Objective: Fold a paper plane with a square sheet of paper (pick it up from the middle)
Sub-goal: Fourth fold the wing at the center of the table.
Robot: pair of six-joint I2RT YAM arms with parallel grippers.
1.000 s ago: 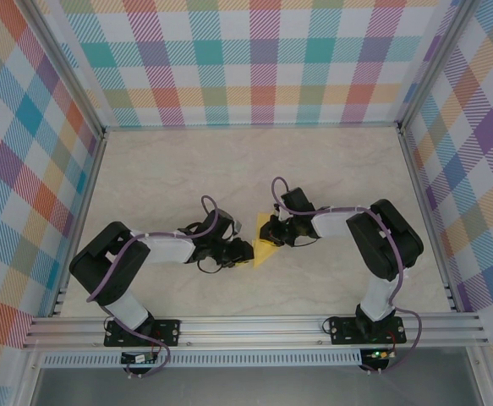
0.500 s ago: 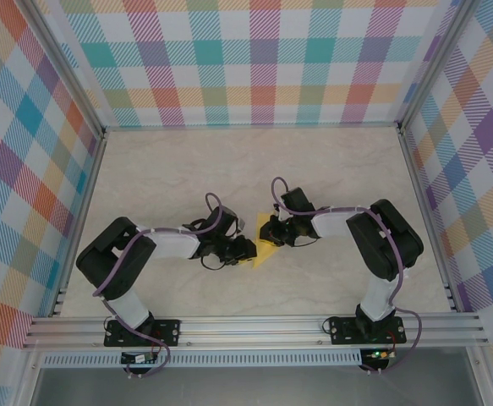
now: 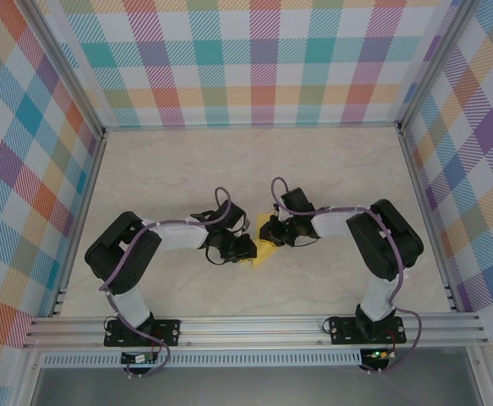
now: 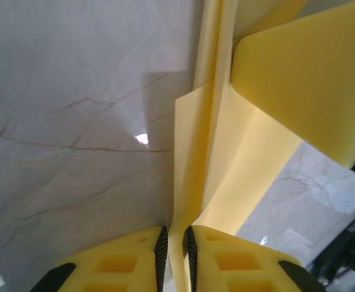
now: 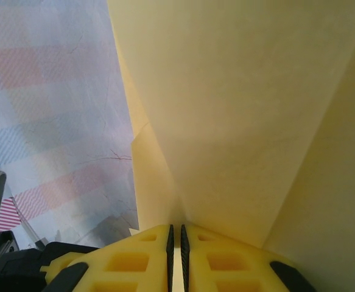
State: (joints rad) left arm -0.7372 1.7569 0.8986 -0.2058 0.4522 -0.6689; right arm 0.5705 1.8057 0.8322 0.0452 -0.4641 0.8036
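The square sheet of paper (image 3: pixel 265 251), bright yellow and folded into layered flaps, is just above the middle of the table between both grippers. My left gripper (image 3: pixel 248 248) reaches in from the left. In the left wrist view its gripper (image 4: pixel 175 249) has a pad on either side of a narrow upright fold of the sheet (image 4: pixel 274 91), and a wide flap spreads to the right. My right gripper (image 3: pixel 269 230) comes in from the right. In the right wrist view that gripper (image 5: pixel 175 243) is shut on a crease where two broad yellow panels (image 5: pixel 244 109) meet.
The pale marble tabletop (image 3: pixel 229 169) stretches behind and to both sides of the arms. Plaid walls (image 3: pixel 263 59) enclose the back and sides. An aluminium rail (image 3: pixel 254 330) runs along the near edge by the arm bases.
My left arm has shifted right and slightly toward the back, and its jaws have narrowed around the paper's fold. The right arm and its grip have stayed put.
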